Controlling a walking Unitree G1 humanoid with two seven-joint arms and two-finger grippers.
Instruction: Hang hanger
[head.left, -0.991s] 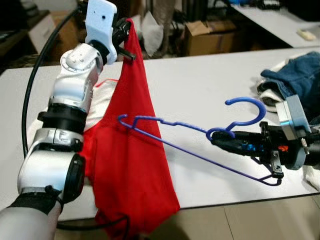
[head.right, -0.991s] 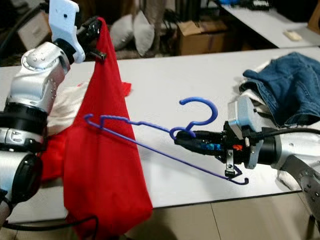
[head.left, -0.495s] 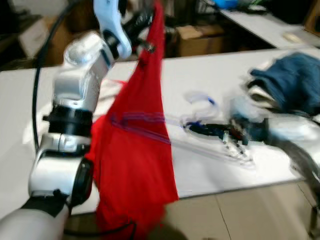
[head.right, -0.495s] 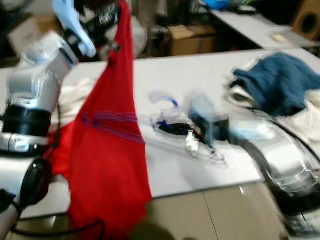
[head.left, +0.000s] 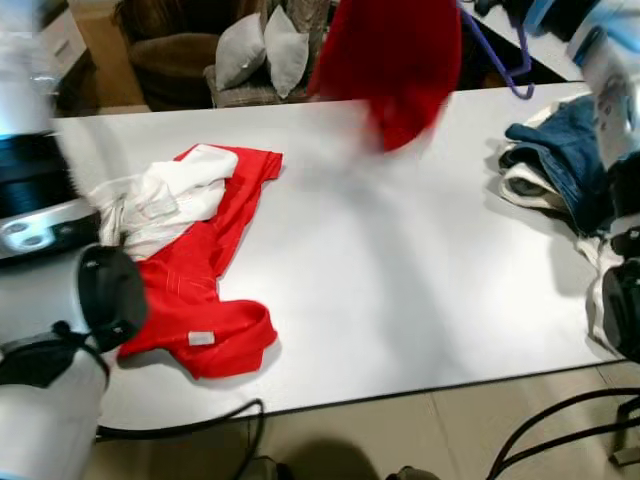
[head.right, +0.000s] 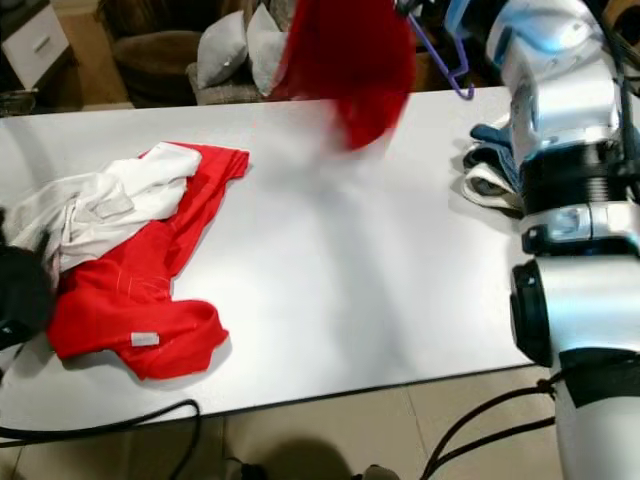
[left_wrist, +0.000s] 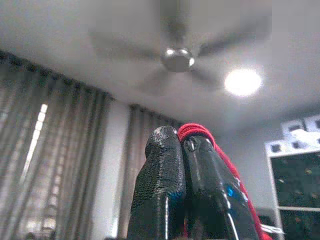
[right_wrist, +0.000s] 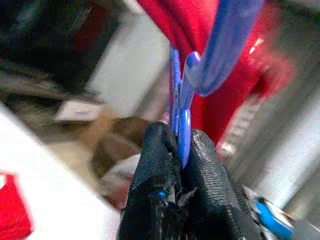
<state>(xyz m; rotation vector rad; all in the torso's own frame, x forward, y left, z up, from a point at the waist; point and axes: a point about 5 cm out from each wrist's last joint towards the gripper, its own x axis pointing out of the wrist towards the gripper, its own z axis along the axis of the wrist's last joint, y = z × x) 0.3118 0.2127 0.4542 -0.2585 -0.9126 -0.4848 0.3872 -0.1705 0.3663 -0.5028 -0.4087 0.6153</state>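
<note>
hanger (right_wrist: 186, 107): blue
held garment (head.left: 395, 55): plain red
desk (head.left: 400, 260): white
desk pile (head.left: 190, 260): red and white
jeans (head.left: 565, 160): blue denim

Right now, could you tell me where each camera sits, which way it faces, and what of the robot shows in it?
Left eye view: on the head, looking down at the white table; the left arm shows.
Right eye view: same head, same table; the right arm shows.
Left wrist view: along the left gripper, pointing up at a ceiling fan, pinching the red garment.
Right wrist view: along the right gripper, clamping the blue hanger.
Both eyes share the lifted red garment.
</note>
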